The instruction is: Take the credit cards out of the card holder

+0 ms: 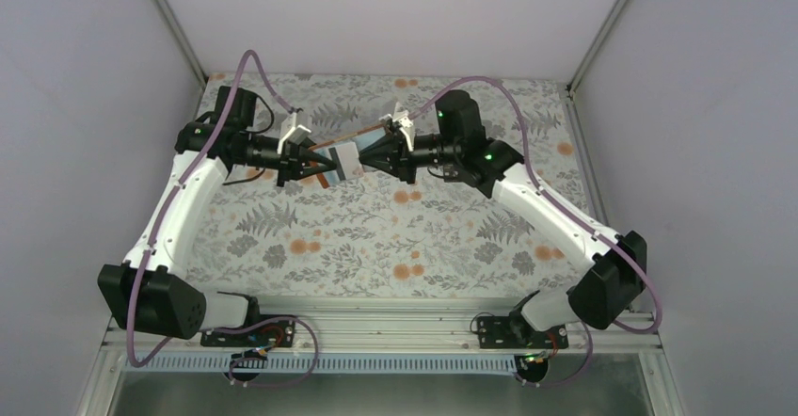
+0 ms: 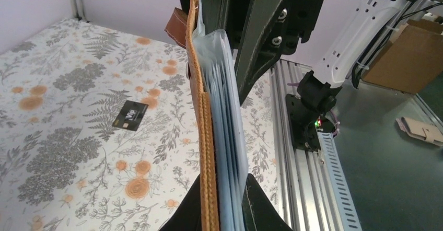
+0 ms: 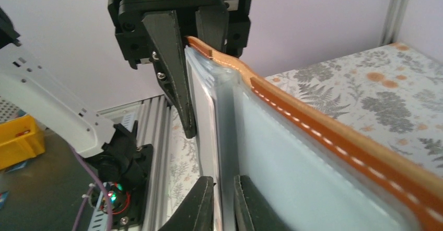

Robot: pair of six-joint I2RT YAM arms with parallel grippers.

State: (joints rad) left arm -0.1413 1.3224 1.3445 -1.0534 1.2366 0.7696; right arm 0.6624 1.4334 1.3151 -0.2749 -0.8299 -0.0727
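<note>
Card holder (image 1: 341, 159) in both jaws, black card (image 2: 130, 115), print reads "VIP"

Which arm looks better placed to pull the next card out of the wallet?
Probably right. The right gripper pinches a thin pale layer inside the wallet, while the left gripper clamps the whole wallet, steadying it in mid-air.
</note>
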